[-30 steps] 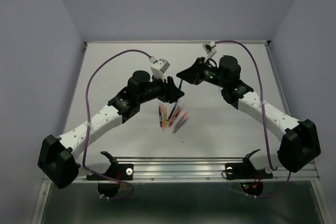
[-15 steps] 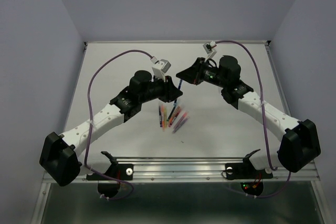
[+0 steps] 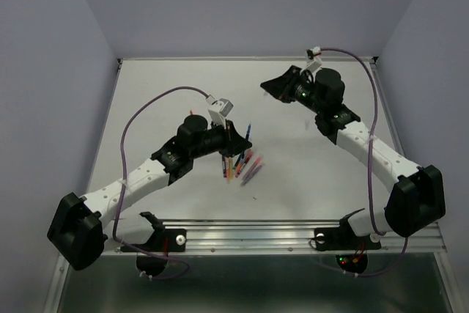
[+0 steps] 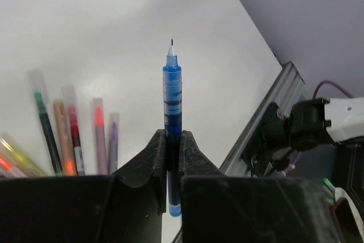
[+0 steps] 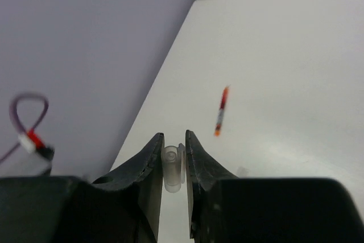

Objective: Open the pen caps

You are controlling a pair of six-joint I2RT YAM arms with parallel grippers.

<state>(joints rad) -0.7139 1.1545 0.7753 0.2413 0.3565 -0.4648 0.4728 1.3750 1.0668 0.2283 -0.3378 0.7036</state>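
Your left tool (image 4: 173, 140) was clamped on 1 uncapped blue pen (image 4: 172, 92) just above the pen pile (image 3: 240, 164); your right tool (image 5: 172, 143), well apart from the pile, pinched 1 clear cap (image 5: 172, 169).

Pens (image 3: 240, 166) bunched at centre under the left arm (image 3: 172, 150), right arm (image 3: 353, 134) raised over the far right, bare counter (image 3: 154, 78) open far left and between arms.
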